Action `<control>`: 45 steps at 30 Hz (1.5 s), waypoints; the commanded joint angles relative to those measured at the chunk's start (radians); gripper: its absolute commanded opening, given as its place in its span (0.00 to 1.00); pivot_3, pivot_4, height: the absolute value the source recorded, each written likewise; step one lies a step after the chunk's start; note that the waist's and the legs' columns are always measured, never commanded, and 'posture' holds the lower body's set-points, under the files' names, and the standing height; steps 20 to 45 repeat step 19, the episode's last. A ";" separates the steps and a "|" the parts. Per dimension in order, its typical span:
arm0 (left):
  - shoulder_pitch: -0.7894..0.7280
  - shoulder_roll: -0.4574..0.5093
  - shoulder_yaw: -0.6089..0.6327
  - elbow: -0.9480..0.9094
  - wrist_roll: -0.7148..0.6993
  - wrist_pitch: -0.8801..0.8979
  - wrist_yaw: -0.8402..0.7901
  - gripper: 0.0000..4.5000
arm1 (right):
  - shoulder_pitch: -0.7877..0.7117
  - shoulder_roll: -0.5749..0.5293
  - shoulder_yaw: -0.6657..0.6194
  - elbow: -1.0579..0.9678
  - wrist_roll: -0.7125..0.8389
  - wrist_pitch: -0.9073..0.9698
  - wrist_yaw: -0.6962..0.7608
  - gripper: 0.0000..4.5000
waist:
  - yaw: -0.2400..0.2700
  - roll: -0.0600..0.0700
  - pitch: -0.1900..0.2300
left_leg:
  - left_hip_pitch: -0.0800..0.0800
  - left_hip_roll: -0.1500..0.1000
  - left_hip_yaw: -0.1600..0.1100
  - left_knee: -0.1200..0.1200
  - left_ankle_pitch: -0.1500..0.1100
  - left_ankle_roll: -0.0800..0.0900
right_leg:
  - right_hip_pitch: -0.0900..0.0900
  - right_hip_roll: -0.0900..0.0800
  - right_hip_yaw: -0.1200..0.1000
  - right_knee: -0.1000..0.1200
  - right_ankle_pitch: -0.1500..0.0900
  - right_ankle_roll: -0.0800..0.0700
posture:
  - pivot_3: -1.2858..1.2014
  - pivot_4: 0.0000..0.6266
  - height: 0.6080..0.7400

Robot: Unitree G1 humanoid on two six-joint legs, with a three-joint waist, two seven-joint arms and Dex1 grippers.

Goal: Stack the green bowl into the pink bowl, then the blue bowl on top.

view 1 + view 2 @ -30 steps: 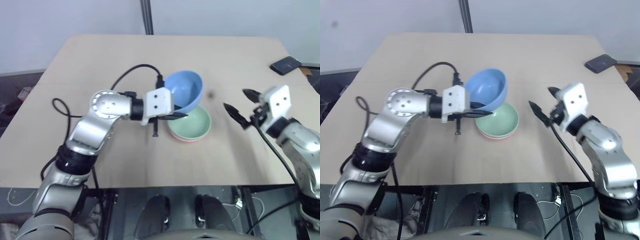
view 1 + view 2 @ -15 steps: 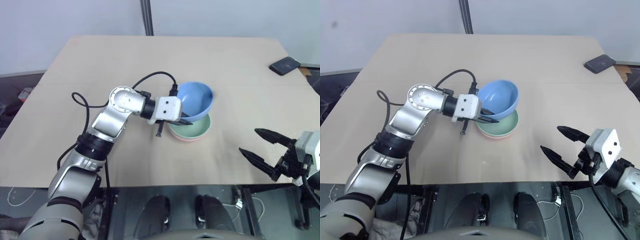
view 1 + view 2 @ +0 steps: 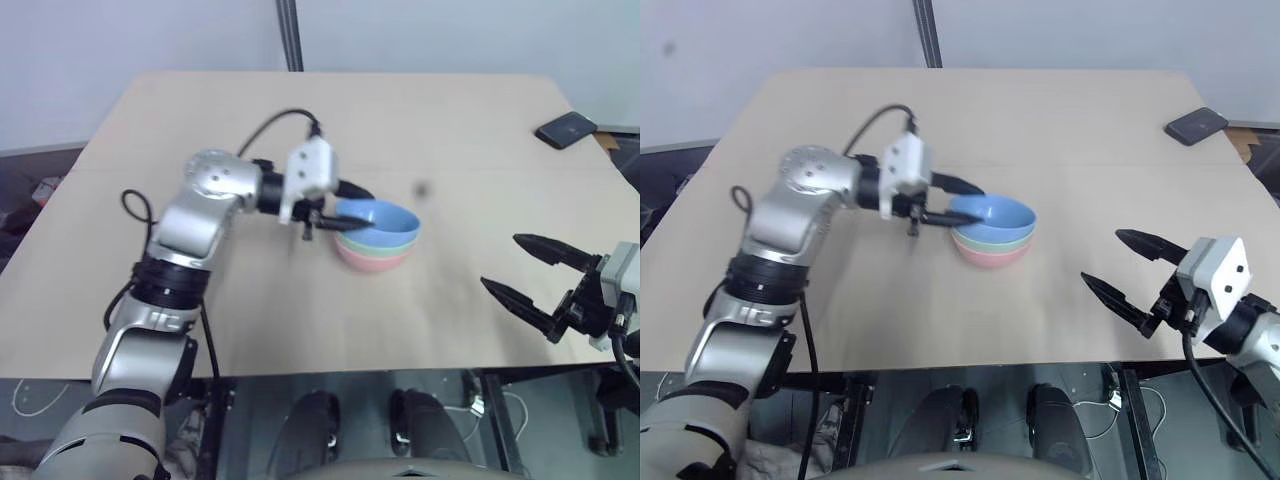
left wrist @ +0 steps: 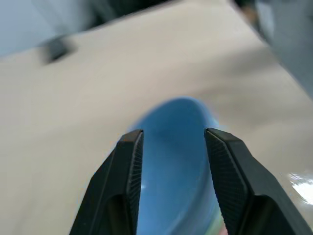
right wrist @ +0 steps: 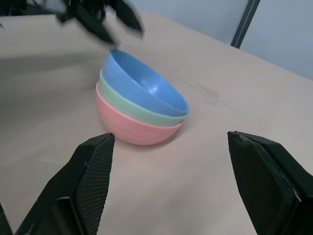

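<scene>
On your tan table (image 3: 200, 320), the blue bowl (image 3: 378, 219) tops the stack. Your left gripper (image 3: 342, 207) is released, jaws apart beside its rim; your right gripper (image 3: 525, 275) gapes empty, well apart.

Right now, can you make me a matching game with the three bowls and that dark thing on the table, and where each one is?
Things:
1. pink bowl
2. green bowl
3. blue bowl
4. dark flat object

Places:
A. top of the stack
B. far corner of the table, away from the bowls
C. bottom of the stack, on the table
D. middle of the stack

Pairs: 1-C, 2-D, 3-A, 4-B
</scene>
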State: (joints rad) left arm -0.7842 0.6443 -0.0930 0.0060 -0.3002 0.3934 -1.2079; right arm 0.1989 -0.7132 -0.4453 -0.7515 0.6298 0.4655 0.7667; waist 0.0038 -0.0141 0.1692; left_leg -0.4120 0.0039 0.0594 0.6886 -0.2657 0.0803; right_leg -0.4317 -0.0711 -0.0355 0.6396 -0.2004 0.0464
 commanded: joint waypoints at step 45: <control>0.990 0.113 0.718 -0.672 -0.408 0.304 0.246 0.99 | -0.254 -0.174 0.163 0.458 -0.104 -0.114 0.304 1.00 | 0.011 -0.003 0.001 | -0.001 0.000 -0.002 0.000 0.002 -0.004 | 0.001 -0.009 0.000 -0.002 -0.002 -0.005 | 0.52 0.24 0.99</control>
